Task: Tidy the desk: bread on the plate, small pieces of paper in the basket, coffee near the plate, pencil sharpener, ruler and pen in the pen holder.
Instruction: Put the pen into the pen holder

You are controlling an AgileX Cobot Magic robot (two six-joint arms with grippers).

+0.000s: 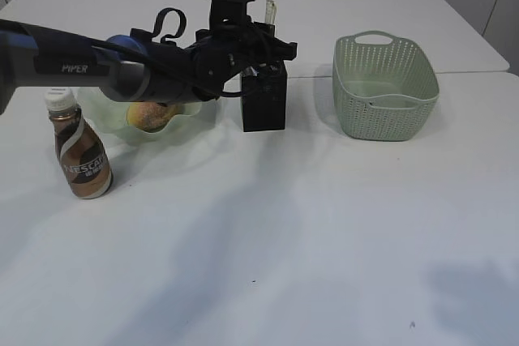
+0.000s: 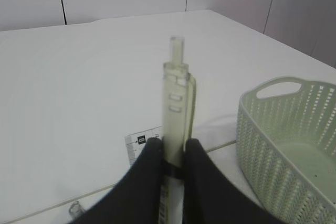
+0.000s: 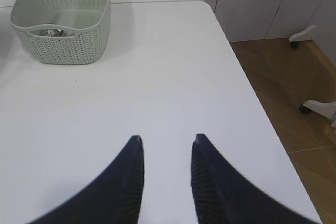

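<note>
Left end effector (image 2: 171, 153) pinches the upright pen (image 2: 175, 108).

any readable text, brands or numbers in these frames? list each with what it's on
"PIPER": white lettering on the left arm's dark link, exterior view.
"NESCAFE": on the coffee bottle's brown and white label; the smaller print under it is too small to read.
Pen held in the left gripper: no readable markings.
White tag behind the fingers: a small black mark, too blurred to read.
</note>
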